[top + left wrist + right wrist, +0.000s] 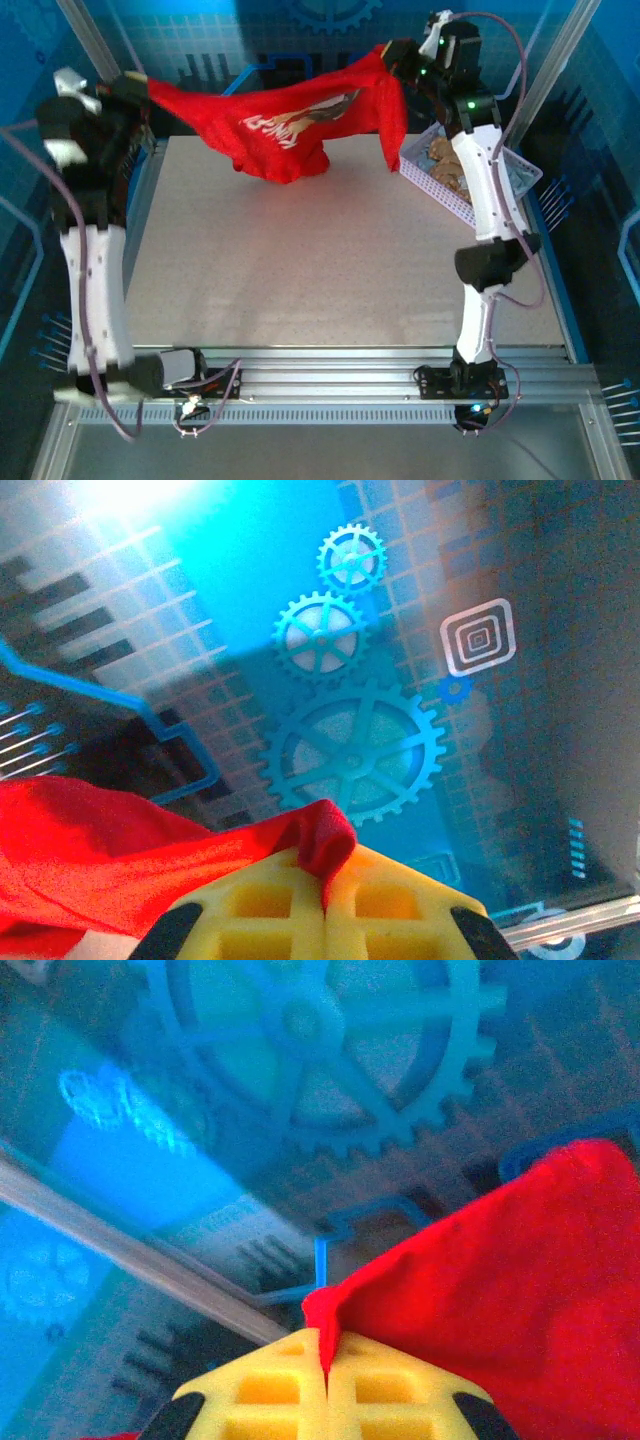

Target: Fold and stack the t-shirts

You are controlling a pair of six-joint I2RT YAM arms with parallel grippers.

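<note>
Yellow finger pads [250, 905] of the left gripper [325, 885] were pressed together on a pinch of the red t-shirt [290, 120], a small fold of cloth standing up between them. The right gripper [325, 1360] was likewise clamped on another edge of the same garment, its pads meeting on a red corner. Seen from above, both grippers were raised over the far edge of the table [330, 280], the left one above its far left corner and the right one above its far right part. The shirt hung stretched between them like a banner, with white lettering and a brown figure on the side facing the camera. Its middle sagged in a bunched lobe that reached down to the table's far edge; whether it bore on the surface could not be told for certain. At the table's far right edge, just beside the right arm, stood the lavender basket [432, 188], with a tan t-shirt [445, 160] lying crumpled inside it. No folded garment and no stack lay anywhere on the table. The task was therefore judged to be at an early stage: one shirt had been lifted and spread in the air but not laid flat. Probably left to do were laying it flat, folding it, treating the basket's contents likewise, and stacking.
</note>
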